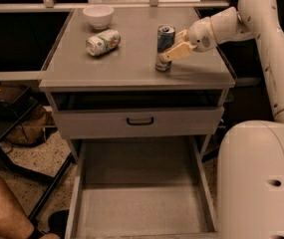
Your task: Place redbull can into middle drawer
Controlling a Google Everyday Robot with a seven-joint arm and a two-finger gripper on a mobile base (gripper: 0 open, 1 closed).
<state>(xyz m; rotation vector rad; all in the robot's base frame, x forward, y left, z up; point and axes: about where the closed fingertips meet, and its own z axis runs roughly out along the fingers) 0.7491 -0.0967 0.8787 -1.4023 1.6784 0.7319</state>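
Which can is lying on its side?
The white-and-green can beside the bowl; the redbull can stands upright at the gripper.

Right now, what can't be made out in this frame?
All in the camera view:
Redbull can: its right side is covered by the claw, which reaches in from the right over the tabletop.
Middle drawer: its near end is cut off by the bottom edge.
Top drawer: its inside is in shadow under the tabletop.
Lying can: its label is too small to read.
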